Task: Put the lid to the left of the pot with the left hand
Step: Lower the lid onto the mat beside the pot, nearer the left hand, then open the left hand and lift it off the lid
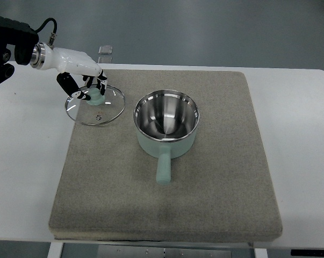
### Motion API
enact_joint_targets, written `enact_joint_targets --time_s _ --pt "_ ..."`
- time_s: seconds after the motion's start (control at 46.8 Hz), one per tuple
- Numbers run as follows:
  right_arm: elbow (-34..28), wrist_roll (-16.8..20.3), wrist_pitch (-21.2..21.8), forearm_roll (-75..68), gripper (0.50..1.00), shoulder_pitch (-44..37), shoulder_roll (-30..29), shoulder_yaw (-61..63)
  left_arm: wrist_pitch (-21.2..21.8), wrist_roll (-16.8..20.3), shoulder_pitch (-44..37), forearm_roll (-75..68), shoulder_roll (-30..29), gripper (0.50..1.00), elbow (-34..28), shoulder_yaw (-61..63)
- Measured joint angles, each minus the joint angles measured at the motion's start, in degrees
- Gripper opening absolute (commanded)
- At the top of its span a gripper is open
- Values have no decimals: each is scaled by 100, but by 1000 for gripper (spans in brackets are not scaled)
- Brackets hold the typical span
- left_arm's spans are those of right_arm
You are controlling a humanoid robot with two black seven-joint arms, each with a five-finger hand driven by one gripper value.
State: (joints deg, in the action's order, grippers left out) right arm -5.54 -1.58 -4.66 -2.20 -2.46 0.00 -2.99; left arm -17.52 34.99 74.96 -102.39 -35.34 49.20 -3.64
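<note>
Mint-green saucepan (166,124) sits upright on a grey felt mat (215,199), open and uncovered, polished steel interior showing, its stubby handle (164,167) pointing toward the near edge of the mat. Glass lid (95,105) lies just left of the saucepan, a narrow strip of mat between lid rim and pot wall; the lid's metal rim hangs slightly past the mat's left edge, over the white table (27,161). A small vent hole shows on the lid's near side. Left hand (85,78), white shell with dark fingers, reaches in from the far-left of the saucepan, its arm running back to the picture's left edge with a black cable looped above the wrist. Fingers are curled down around the lid's pale green knob (95,98); they appear clamped on it, though the knob is partly hidden behind the fingertips and contact on its far side can't be confirmed. Whether the lid rests fully flat or is held a touch off the mat is not clear from above. A small clear object (105,50) shows just beyond the table's far edge, far-left of the saucepan. Nothing lies between lid and pot.
</note>
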Motion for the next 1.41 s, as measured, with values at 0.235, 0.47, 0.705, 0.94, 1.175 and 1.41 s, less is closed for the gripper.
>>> enact_joint_targets --time_s 0.235,0.47,0.705,0.94,1.175,1.41 --pt "0 0 0 0 921 0 0 0 94 0 -132 25 121 500 -94 -13" --pt "0 0 0 0 921 0 0 0 347 0 -195 78 291 500 -268 -64" --pt "0 0 0 0 921 1 0 0 529 0 -279 101 298 500 -272 -82" --pt "0 -3 0 0 921 0 0 0 546 0 -280 148 286 500 -270 -100" --pt "0 0 0 0 921 0 0 0 536 0 -315 149 271 608 -261 -26" --pt "0 1 0 0 921 0 0 0 530 1 -324 149 243 788 -261 -23"
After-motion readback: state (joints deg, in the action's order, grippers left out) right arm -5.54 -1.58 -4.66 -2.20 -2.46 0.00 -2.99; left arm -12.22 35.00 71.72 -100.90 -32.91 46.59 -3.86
